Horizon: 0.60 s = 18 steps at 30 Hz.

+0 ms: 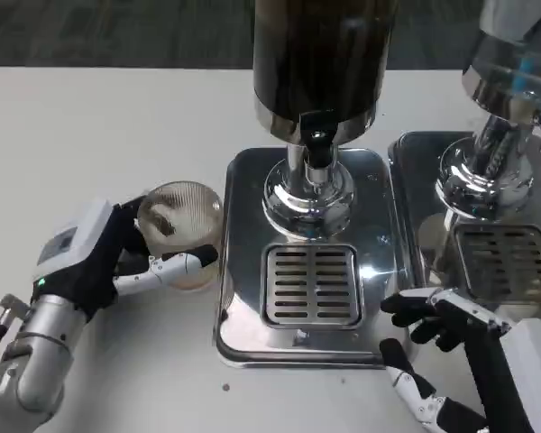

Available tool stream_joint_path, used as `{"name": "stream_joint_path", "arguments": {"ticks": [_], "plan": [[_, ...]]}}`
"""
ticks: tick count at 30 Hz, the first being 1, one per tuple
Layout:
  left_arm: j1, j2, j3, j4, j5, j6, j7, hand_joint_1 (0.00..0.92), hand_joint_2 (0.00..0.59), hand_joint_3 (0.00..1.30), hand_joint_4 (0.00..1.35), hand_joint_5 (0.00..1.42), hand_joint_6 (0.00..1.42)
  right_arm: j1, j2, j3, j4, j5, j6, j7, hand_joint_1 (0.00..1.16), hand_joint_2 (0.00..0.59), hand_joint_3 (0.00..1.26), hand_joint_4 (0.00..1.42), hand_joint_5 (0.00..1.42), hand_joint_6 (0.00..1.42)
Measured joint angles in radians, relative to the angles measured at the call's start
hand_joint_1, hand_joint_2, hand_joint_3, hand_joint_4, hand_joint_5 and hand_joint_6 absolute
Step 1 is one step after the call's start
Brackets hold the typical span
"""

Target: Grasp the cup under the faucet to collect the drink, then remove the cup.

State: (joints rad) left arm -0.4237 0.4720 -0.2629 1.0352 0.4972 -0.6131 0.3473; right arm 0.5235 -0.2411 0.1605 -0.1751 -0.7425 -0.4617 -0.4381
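Note:
A clear ribbed glass cup [180, 225] stands on the white table just left of the dispenser's steel base [243, 307]. My left hand [104, 257] is closing around it, fingers at its near side. The dark drink dispenser [320, 63] rises at the centre, its black faucet [317, 149] hanging over the slotted drip grate [311, 284]. Nothing stands on the grate. My right hand [442, 352] hovers at the base's near right corner with fingers apart, holding nothing.
A second dispenser [514, 99] with its own steel base and grate [505, 262] stands at the right edge. Bare white table [90, 135] stretches to the left and behind the cup.

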Motion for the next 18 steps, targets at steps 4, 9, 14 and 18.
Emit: {"name": "stream_joint_path", "arguments": {"ticks": [4,9,14,18], "plan": [[0.000,0.000,-0.013,0.000,0.026,0.000,0.027,0.266,0.058,0.45,0.60,0.83,0.98,0.004,0.001,-0.001,-0.014,-0.016,0.007,-0.004,0.68,0.387,0.54,0.57,0.65,0.72],[-0.001,0.000,-0.028,0.000,0.042,0.012,0.059,0.316,0.076,0.48,0.65,0.89,1.07,0.006,0.004,-0.002,-0.023,-0.016,0.009,-0.013,0.64,0.391,0.56,0.58,0.66,0.73],[-0.003,0.000,-0.033,0.000,0.063,0.031,0.079,0.352,0.083,0.51,0.68,0.94,1.12,0.007,0.004,-0.003,-0.023,-0.014,0.009,-0.013,0.59,0.406,0.56,0.59,0.66,0.72],[-0.002,-0.001,-0.034,0.000,0.066,0.034,0.093,0.357,0.088,0.56,0.73,0.99,1.17,0.007,0.004,-0.007,-0.023,-0.009,0.009,-0.013,0.58,0.405,0.56,0.59,0.66,0.72]]}}
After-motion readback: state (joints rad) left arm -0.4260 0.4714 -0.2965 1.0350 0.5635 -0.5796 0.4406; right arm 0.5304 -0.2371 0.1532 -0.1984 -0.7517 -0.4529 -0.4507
